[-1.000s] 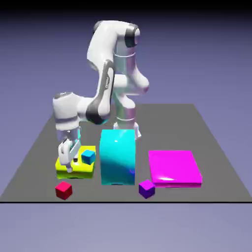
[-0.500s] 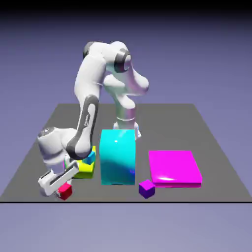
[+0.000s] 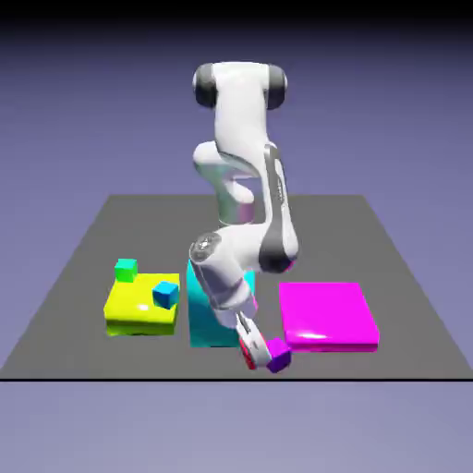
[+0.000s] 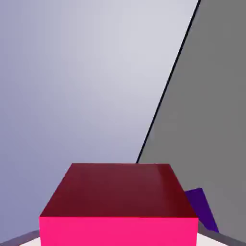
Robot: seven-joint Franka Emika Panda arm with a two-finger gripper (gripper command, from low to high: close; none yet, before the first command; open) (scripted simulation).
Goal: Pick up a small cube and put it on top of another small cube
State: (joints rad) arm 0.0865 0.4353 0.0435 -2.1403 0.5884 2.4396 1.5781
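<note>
The gripper (image 3: 251, 352) is clamped on the red cube (image 4: 118, 206), low beside the purple cube (image 3: 277, 355) near the tabletop's (image 3: 406, 305) front edge.

The small red cube (image 4: 118, 206) is plain and evenly coloured, its near face bright pinkish red and its top face a darker maroon. In the hand view it fills the lower middle of the picture, large and square-on, caught between the jaws. In the exterior view only a sliver of the red cube (image 3: 247, 351) shows, near the front edge of the worktop (image 3: 406, 305), just beside the purple cube (image 3: 277, 355). The purple cube (image 4: 204, 209) peeks out past the red one's edge in the hand view.
</note>
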